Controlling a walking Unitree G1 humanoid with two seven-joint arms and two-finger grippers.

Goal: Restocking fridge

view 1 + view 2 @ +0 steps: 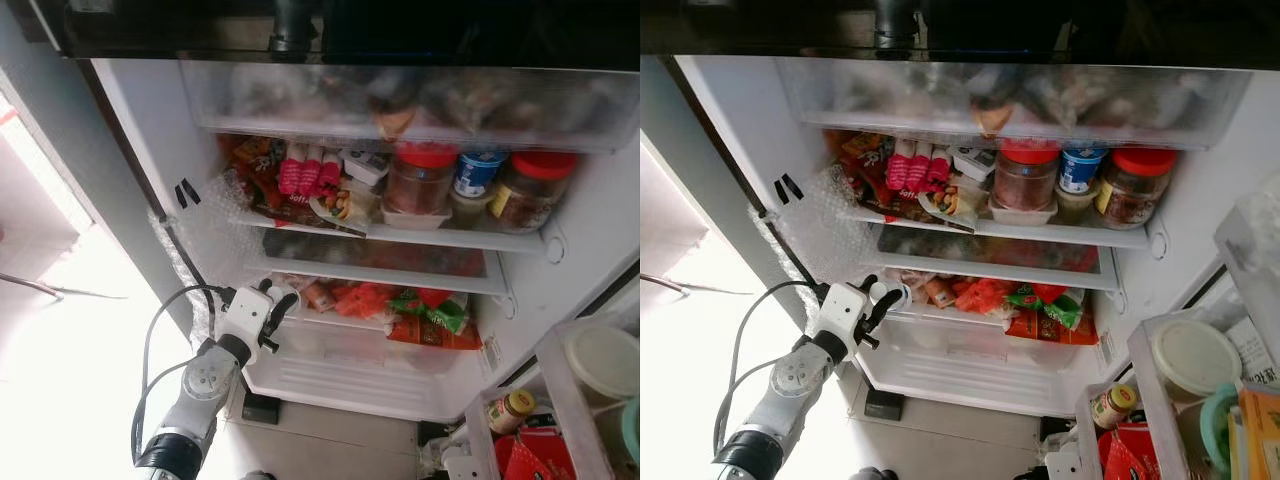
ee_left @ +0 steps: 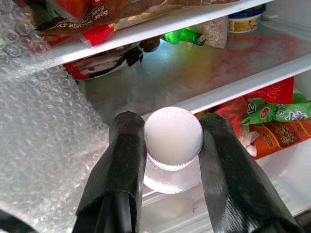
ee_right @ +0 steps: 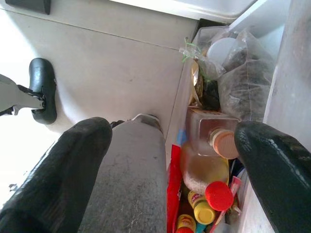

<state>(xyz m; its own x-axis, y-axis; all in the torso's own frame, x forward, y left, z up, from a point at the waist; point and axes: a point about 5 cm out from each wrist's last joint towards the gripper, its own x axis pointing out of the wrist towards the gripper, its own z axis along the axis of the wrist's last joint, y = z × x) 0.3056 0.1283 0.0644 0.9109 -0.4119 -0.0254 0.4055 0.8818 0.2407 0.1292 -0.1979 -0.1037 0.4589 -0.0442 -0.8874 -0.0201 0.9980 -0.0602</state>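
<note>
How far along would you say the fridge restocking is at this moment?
The upper shelf already holds jars and snack packs. The left hand grips a white-capped bottle at the lower shelf, not yet released. The right hand hangs open over more bottles in the door bin.

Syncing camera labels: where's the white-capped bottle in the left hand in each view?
Left eye view: white-capped bottle at lower left, in the left hand, in front of the fridge's lower shelf.
Right eye view: the bottle sits lower left, same grip.
Left wrist view: centre, cap between the two black fingers.
Right wrist view: not in it.
Shared landmark: green snack packet.
</note>
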